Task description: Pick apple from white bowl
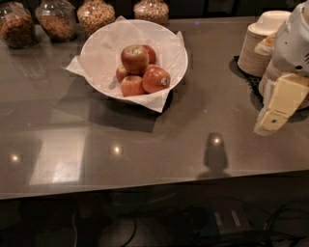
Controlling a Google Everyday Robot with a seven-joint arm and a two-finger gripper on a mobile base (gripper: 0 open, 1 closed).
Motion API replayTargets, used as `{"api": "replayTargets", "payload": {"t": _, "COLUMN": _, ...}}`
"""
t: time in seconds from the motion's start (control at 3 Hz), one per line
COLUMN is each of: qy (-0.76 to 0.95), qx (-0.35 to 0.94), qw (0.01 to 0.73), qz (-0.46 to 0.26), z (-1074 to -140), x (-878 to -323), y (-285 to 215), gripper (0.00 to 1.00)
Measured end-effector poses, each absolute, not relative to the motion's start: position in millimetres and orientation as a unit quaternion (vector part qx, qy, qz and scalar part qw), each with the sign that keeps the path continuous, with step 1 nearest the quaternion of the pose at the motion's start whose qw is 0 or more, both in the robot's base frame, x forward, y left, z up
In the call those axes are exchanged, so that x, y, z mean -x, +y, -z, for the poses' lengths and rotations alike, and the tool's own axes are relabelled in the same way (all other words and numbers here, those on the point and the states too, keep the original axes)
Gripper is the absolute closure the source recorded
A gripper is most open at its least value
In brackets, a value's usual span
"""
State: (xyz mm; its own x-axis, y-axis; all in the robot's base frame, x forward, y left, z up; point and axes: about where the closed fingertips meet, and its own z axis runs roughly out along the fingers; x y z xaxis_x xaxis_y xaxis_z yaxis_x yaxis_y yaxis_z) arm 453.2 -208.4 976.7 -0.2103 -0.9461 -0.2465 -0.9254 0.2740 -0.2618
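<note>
The white bowl [99,46], lined with crinkled white paper whose corners stick out over the rim, sits on the dark counter at the back left of centre. It holds several red apples; one apple [134,58] lies on top of the pile and another apple [155,79] at the front right carries a small sticker. My gripper [276,115], cream and white, hangs over the right side of the counter, well to the right of the bowl and apart from it. It holds nothing that I can see.
Stacks of beige paper bowls [258,43] stand at the back right, right behind the gripper. Several glass jars [96,14] of grains line the back edge behind the bowl. The counter's front edge [154,190] runs across the lower part of the view.
</note>
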Motion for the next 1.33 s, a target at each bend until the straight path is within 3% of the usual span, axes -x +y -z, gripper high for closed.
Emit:
{"api": "replayTargets", "payload": {"t": 0.67, "qy": 0.792, "qx": 0.576, "qw": 0.203, "qz": 0.013, "z": -978.7, "x": -514.2, "y": -175.8, "gripper": 0.00}}
{"api": "replayTargets", "payload": {"t": 1.33, "qy": 0.827, "qx": 0.513, "qw": 0.227, "qz": -0.026, "z": -981.5, "x": -599.2, "y": -96.7, "gripper": 0.00}}
